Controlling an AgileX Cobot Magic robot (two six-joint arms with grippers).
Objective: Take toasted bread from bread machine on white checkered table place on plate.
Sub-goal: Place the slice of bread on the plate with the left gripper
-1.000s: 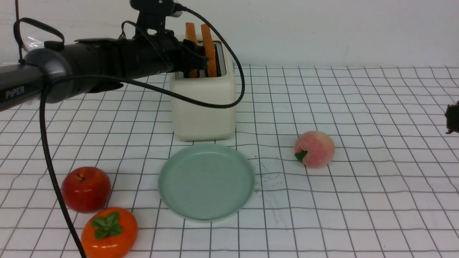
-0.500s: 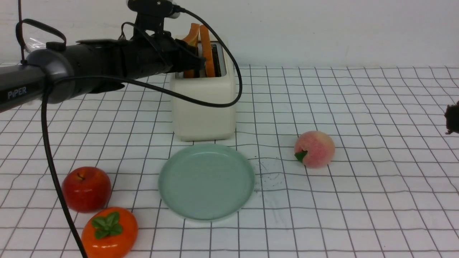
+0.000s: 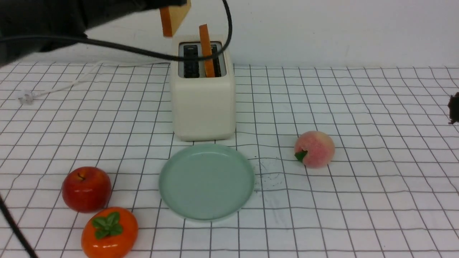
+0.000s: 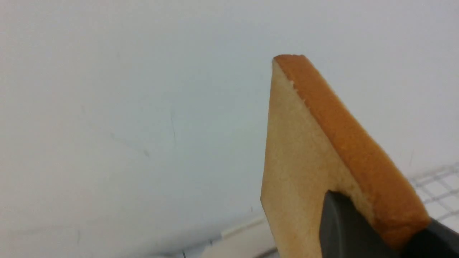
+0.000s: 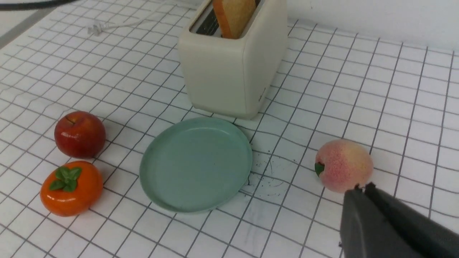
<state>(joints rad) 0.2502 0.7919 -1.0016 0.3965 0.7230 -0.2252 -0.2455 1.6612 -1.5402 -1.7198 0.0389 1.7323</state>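
**One slice aloft, one in the slot**

The table carries everything but the lifted slice. The toaster stands far, left of centre, and the plate lies just on its near side. My left gripper pinches one slice, which hangs in the air above the toaster and a little to its left. The other slice stands upright in the right slot. My right gripper, fingers pressed together, hovers high up, off to the right. An apple and a persimmon sit touching, near left.

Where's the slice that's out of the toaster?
Front view, upper left of centre: the lifted slice hangs in the left claw, in the air above and just left of the bread machine, clear of its slots.
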